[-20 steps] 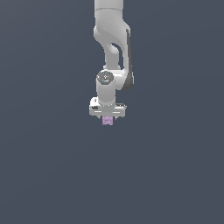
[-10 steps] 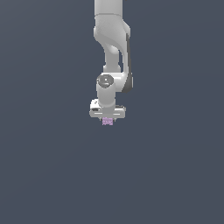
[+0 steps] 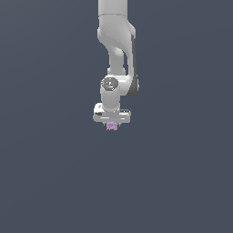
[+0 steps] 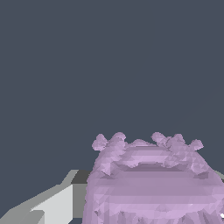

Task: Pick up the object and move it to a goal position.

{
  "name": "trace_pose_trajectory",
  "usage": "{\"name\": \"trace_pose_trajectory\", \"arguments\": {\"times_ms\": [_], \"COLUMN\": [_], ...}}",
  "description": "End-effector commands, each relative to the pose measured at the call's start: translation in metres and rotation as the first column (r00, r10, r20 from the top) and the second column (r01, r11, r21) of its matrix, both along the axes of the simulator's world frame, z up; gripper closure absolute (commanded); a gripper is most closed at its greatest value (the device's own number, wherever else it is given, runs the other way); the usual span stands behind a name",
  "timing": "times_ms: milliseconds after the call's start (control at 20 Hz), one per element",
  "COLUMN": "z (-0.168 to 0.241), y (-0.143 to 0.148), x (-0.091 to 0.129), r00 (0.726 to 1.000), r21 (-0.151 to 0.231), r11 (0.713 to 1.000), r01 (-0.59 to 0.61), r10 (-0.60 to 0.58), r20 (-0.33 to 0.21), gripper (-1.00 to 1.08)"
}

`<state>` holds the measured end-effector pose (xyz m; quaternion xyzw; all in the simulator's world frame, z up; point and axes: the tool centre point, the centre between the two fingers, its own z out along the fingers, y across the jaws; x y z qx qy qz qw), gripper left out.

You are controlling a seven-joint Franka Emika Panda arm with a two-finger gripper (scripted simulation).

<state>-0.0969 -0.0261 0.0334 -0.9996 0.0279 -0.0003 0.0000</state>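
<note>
The object point(image 3: 112, 126) is a tiny pale lilac-pink blocky item. In the exterior view it sits right under the white gripper point(image 3: 112, 124), held between the fingers, which are mostly hidden by the hand. The white arm hangs straight down from the top of that view. In the wrist view the object point(image 4: 153, 183) fills the near part of the picture, with bumpy knobs along its far edge. One grey-white finger point(image 4: 57, 203) shows pressed beside it. The gripper is shut on the object and holds it above the plain dark grey ground.
Only a flat, uniform dark grey surface point(image 3: 182, 182) surrounds the arm in both views. No other objects, edges or goal marker show.
The arm and gripper have stayed at about the same height, and the object with them. The grip has not changed.
</note>
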Motion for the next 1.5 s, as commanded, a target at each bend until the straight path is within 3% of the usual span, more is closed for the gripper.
{"name": "trace_pose_trajectory", "arguments": {"times_ms": [0, 550, 1450], "z": [0.003, 0.055, 0.225], "y": [0.001, 0.015, 0.059], "x": [0.0, -0.001, -0.001], "r00": [1.0, 1.0, 1.0], "r21": [0.0, 0.0, -0.001], "r11": [1.0, 1.0, 1.0], "r01": [0.0, 0.0, 0.0], "r10": [0.0, 0.0, 0.0], "r20": [0.001, 0.001, 0.0], "gripper": [1.08, 1.08, 1.08]}}
